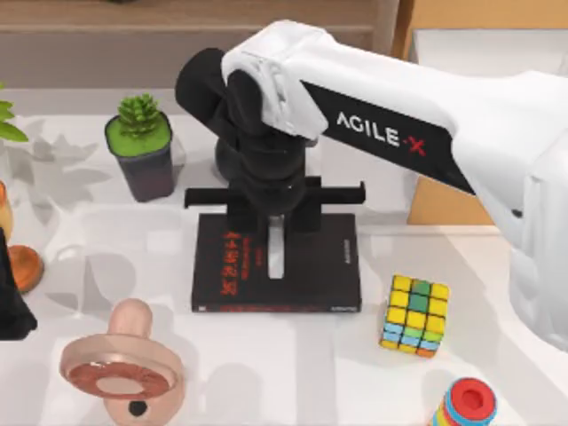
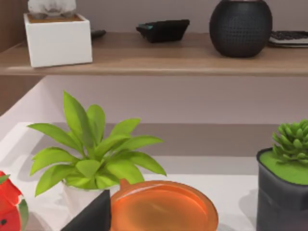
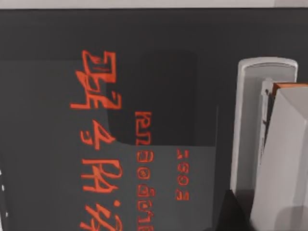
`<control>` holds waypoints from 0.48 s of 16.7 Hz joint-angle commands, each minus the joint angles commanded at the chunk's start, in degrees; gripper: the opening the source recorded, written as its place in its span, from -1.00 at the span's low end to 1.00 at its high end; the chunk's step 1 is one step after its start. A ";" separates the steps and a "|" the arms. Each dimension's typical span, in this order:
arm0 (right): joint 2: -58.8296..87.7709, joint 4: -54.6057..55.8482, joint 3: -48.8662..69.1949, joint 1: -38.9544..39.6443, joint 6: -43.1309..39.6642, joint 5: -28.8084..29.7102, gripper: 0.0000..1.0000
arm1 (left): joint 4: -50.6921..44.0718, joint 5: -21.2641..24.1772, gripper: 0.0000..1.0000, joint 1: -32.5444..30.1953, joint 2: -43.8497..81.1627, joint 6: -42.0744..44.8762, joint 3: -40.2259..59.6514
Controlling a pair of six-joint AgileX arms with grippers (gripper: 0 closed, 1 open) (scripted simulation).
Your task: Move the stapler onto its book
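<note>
Stapler on book under right tool, cube nr.

White desk w/ flat black rectangular book, red lettering, at centre. Multicolour cube puzzle just right of it. Dark pot w/ green succulent towards back left. Pink ring-shaped toy front left; stacked coloured rings front right.

right arm: reaching across table centre | right hand: pointing down
</note>
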 joint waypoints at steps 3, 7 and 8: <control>0.00 0.00 0.00 0.00 0.00 0.00 -0.85 | 0.00 0.00 1.00 0.00 0.00 0.00 0.00; 0.00 0.00 0.00 0.00 0.00 0.00 -0.25 | 0.00 0.00 1.00 0.00 0.00 0.00 0.00; 0.00 0.00 0.00 0.00 0.00 0.00 -0.10 | 0.00 0.00 1.00 0.00 0.00 0.00 0.00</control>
